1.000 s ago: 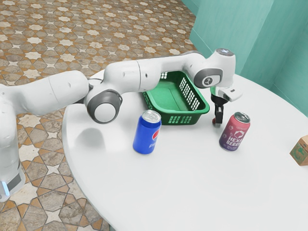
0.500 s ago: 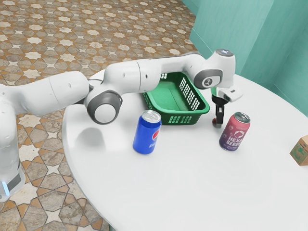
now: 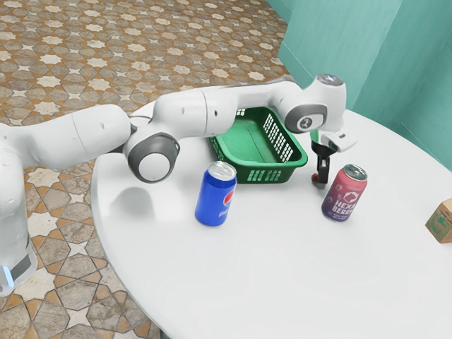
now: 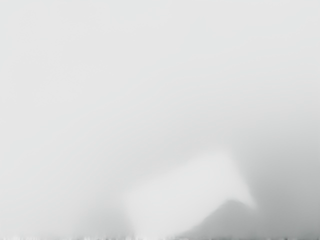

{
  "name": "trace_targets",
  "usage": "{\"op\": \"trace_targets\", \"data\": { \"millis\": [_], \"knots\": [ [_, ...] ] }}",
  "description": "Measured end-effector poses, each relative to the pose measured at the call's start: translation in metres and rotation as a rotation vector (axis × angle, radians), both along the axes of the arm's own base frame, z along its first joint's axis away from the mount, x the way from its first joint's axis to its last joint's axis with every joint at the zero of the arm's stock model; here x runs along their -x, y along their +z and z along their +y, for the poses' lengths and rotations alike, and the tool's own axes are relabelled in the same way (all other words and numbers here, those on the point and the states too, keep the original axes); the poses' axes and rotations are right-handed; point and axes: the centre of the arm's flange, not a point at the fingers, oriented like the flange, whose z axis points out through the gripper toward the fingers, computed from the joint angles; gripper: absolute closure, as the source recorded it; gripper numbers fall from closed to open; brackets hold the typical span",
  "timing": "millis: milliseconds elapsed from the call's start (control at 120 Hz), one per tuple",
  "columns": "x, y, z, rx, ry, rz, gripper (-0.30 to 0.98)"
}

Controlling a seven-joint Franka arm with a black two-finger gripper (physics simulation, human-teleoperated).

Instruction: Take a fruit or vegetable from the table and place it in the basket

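In the exterior view my gripper (image 3: pixel 322 176) points down at the tabletop, between the basket's near corner and the red can. A small dark red fruit or vegetable (image 3: pixel 315 178) sits low at its fingers, mostly hidden behind them; whether they hold it I cannot tell. The green basket (image 3: pixel 265 174) stands beside the gripper, toward the exterior view's left. The wrist view has the pale table surface (image 4: pixel 125 90) with soft grey shadows.
A red and purple can (image 3: pixel 345 193) stands close to the gripper, toward the exterior view's right. A blue Pepsi can (image 3: pixel 216 194) is in front of the basket. A small brown carton (image 3: pixel 441 222) lies at the exterior view's right edge.
My hand has shifted very slightly toward the exterior view's right and down. The basket and the cans have stayed where they were.
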Motion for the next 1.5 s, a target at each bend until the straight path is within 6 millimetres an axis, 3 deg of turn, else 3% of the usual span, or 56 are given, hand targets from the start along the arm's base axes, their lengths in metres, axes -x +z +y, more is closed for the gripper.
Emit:
{"op": "trace_targets", "data": {
  "millis": [475, 817, 1042, 1183, 1250, 1367, 1433, 1500],
  "knots": [
    [0.001, -0.008, 0.008, -0.015, 0.013, 0.026, 0.00],
    [0.003, -0.003, 0.019, -0.020, 0.028, 0.032, 0.00],
    [0.003, -0.004, 0.019, -0.020, 0.032, 0.034, 0.41],
    [0.003, -0.002, 0.020, -0.027, 0.039, 0.029, 0.54],
    [0.004, 0.012, 0.019, -0.028, 0.040, 0.012, 0.53],
    [0.010, 0.059, 0.017, -0.035, 0.037, -0.044, 0.54],
    [0.020, 0.111, 0.007, -0.065, 0.029, -0.103, 0.54],
    [0.045, 0.173, -0.004, -0.107, 0.019, -0.122, 0.53]
  ]
}}
